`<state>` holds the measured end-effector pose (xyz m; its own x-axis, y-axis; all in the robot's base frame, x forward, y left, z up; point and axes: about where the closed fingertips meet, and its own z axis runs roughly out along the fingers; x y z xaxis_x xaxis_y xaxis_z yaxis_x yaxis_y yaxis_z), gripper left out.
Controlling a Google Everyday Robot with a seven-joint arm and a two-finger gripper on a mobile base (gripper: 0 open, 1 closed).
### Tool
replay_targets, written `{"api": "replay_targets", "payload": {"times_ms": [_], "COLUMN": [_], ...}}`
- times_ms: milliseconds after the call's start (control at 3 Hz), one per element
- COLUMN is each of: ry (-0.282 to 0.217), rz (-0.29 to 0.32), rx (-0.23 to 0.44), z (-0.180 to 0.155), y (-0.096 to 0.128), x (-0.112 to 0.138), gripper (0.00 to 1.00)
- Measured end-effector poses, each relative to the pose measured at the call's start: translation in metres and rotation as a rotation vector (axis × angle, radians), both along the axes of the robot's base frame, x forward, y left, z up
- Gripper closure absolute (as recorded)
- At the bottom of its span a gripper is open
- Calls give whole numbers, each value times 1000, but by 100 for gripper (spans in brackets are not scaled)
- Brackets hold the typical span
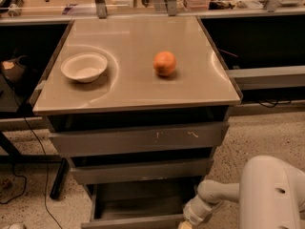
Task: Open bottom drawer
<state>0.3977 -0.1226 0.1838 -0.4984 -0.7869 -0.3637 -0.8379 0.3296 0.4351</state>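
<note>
The bottom drawer [133, 222] is the lowest and narrowest of three grey drawers under the tan cabinet top. It stands pulled out, its flat grey interior [143, 202] showing. Above it are the mid-sized drawer front [140, 171] and the widest front with pale scratch marks [138, 137]. My gripper [187, 223] is at the bottom edge of the view, at the right end of the bottom drawer's front. My white arm [267, 194] reaches in from the lower right.
A white bowl [84, 67] and an orange [165, 63] sit on the cabinet top [133, 89]. Dark benches stand left and right. A table leg [57, 180] and cables lie on the speckled floor at the left.
</note>
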Motion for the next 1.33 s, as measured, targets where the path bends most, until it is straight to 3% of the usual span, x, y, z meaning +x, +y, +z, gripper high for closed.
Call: {"api": "replay_targets", "payload": {"times_ms": [333, 667, 1000, 1333], "ry": [45, 99, 99, 137], "rz": [-2, -48, -48, -46], "rx": [-28, -60, -60, -39], "z": [20, 56, 56, 38], "y": [-11, -22, -22, -14], "x": [-32, -85, -85, -81], "gripper": [0, 0, 0, 0]}}
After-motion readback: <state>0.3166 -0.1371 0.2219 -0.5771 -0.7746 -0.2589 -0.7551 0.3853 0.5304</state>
